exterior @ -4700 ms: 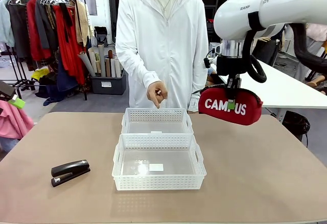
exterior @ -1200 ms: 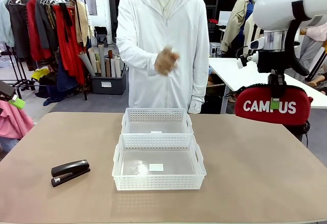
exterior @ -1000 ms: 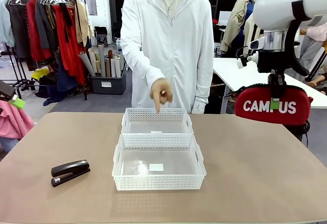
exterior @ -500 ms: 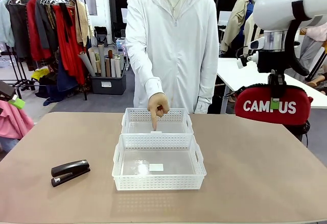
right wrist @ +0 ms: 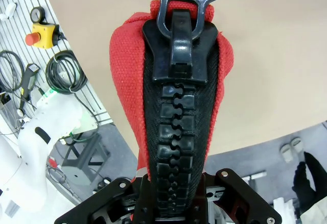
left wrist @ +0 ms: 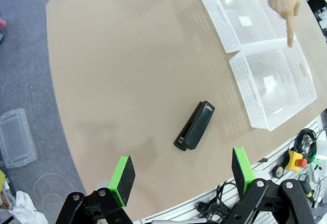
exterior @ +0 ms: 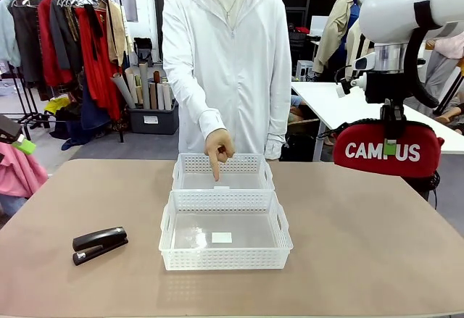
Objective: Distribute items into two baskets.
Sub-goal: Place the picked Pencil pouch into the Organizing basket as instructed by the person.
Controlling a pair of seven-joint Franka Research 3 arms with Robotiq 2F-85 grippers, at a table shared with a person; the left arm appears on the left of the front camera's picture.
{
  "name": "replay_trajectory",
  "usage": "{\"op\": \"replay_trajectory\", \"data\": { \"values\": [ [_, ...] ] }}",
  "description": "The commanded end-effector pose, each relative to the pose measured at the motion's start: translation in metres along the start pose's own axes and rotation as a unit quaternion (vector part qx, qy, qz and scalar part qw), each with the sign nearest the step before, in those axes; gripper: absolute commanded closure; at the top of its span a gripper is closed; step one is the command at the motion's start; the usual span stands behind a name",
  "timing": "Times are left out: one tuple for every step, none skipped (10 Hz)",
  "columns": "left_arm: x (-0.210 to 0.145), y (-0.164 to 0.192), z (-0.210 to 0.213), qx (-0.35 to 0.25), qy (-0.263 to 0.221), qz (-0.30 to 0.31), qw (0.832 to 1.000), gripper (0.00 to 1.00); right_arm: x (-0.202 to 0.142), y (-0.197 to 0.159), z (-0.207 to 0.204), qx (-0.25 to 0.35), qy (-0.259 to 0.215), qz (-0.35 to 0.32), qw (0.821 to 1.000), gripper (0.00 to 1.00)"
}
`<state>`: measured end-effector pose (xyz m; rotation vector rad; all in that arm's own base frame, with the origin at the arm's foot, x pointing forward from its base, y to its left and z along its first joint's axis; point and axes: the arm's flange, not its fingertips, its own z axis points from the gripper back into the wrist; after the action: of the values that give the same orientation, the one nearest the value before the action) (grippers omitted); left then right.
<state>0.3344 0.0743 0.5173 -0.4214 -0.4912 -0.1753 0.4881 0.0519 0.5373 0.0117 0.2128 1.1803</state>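
The right fingers (exterior: 390, 147) are gripping the red pouch (exterior: 362, 151) aloft, the basket (exterior: 221, 163) a person's hand (exterior: 217, 146) is pointing into lying well to their left, so releasing here risks dropping it outside; the left fingers (left wrist: 121, 179) are hanging open, the stapler (left wrist: 194, 126) beyond them.

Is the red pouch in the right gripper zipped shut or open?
Shut. The pouch's black zipper teeth are meshed along the whole visible run, up to the slider.
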Motion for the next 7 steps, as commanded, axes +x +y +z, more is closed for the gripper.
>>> {"op": "replay_trajectory", "data": {
  "values": [
    [-0.001, 0.000, 0.000, -0.005, -0.002, 0.000, 1.000, 0.02, 0.001, 0.000, 0.002, -0.010, -0.003, -0.012, 1.000, 1.00],
    [-0.001, 0.000, 0.000, -0.005, -0.002, 0.000, 1.000, 0.02, 0.000, 0.000, 0.000, 0.000, 0.000, 0.000, 1.000, 1.00],
    [-0.001, 0.000, 0.000, -0.005, -0.002, 0.000, 1.000, 0.02, 0.002, 0.011, -0.002, -0.001, -0.006, 0.003, 1.000, 1.00],
    [-0.001, 0.000, 0.000, -0.005, -0.002, 0.000, 1.000, 0.02, 0.003, 0.022, -0.005, 0.004, -0.016, 0.012, 1.000, 1.00],
    [-0.001, 0.000, 0.000, -0.005, -0.002, 0.000, 1.000, 0.02, 0.006, 0.034, -0.006, 0.009, -0.026, 0.019, 0.999, 1.00],
    [-0.001, 0.000, 0.000, -0.005, -0.002, 0.000, 1.000, 0.02, 0.010, 0.048, -0.010, 0.013, -0.040, 0.036, 0.998, 1.00],
    [-0.001, 0.000, 0.000, -0.005, -0.002, 0.000, 1.000, 0.02, 0.016, 0.061, -0.013, 0.016, -0.044, 0.050, 0.998, 1.00]
  ]
}}
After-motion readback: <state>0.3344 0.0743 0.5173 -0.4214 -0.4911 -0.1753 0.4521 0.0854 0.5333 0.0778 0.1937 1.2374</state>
